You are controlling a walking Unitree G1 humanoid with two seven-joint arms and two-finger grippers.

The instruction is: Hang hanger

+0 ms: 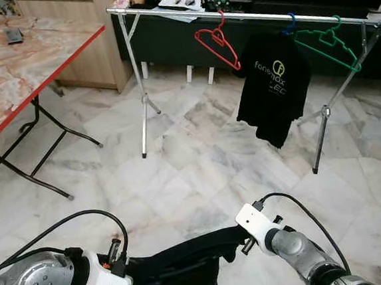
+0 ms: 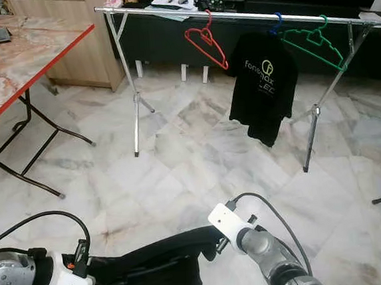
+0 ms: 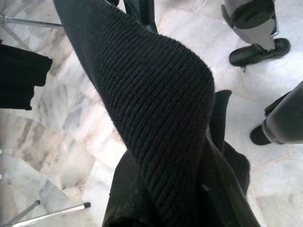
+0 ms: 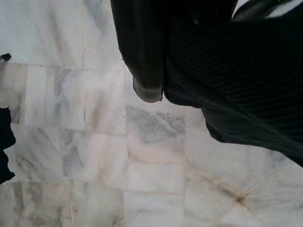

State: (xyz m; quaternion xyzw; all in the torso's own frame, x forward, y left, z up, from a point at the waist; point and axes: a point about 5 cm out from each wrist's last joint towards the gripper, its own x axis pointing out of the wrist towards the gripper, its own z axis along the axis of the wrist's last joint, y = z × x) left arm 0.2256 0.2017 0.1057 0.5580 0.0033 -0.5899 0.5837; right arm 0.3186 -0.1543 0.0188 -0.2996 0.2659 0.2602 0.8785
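One black knit garment (image 1: 188,266), slung low between the two grippers at the foot of the head views, well short of the clothes rail (image 1: 246,14) across the marble floor (image 1: 199,168). Ribbed weave shows in the left wrist view; judged soft, light and limp, likely to sag and slide unless taken near the shoulders or by a hanger inside it. A black hanger can be made out within the cloth.

Left gripper (image 1: 132,281): buried in the garment's left end; whether its fingers are wide or closed cannot be told.
Right gripper (image 1: 243,244): at the garment's right end; one black finger (image 4: 144,61) lies against the cloth, apparently pinching it, though the gap cannot be told.

Hangers on the rail, three:
- one red hanger (image 1: 216,43), bare, stiff plastic, light;
- one blue hanger (image 1: 290,24), hook showing, carrying one black printed T-shirt (image 1: 272,85);
- one green hanger (image 1: 329,44), bare.

One folding table (image 1: 17,71), red-edged with a marbled top, on the robot's left.
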